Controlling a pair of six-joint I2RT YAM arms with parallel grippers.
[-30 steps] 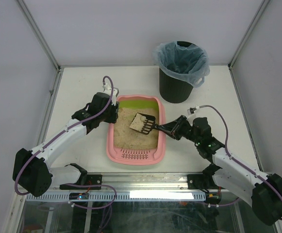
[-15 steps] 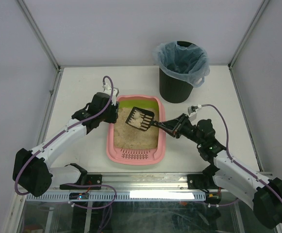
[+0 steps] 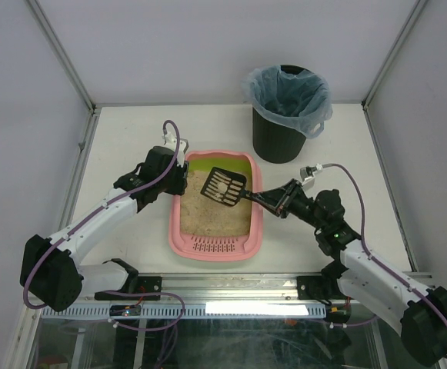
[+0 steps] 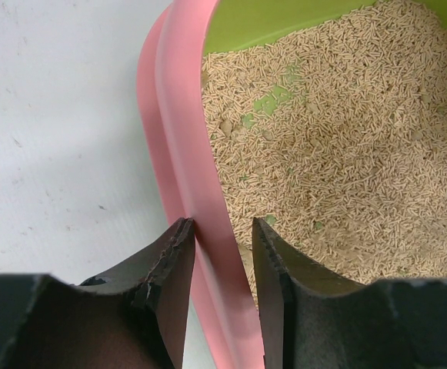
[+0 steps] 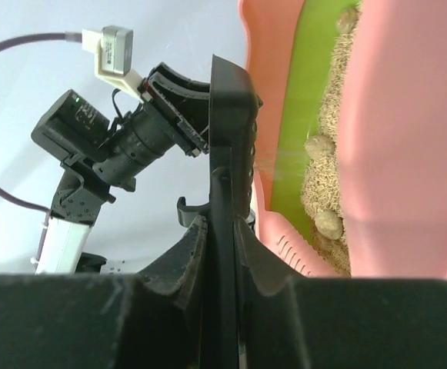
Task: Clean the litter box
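The pink litter box (image 3: 178, 231) with its lime-green inner wall and beige litter lies mid-table. My left gripper (image 3: 178, 183) clamps its left rim: in the left wrist view the gripper (image 4: 223, 223) straddles the pink wall (image 4: 181, 131), one finger outside and one over the litter (image 4: 346, 154). My right gripper (image 3: 275, 201) is shut on the handle of the black slotted scoop (image 3: 225, 187), held above the litter with one pale clump (image 3: 220, 184) on it. The right wrist view shows the gripper (image 5: 219, 223) pinching the scoop (image 5: 231, 115) edge-on beside the box (image 5: 408, 154).
A black bin (image 3: 278, 138) with a pale blue bag stands at the back right, just behind the box. More clumps (image 5: 315, 146) lie in the litter near the green wall. The slotted grille end (image 3: 214, 247) faces the arm bases. Frame posts rise on both sides.
The right gripper has lifted the scoop slightly up and back over the box; the loose litter has dropped through, leaving one clump. The left arm has not moved.
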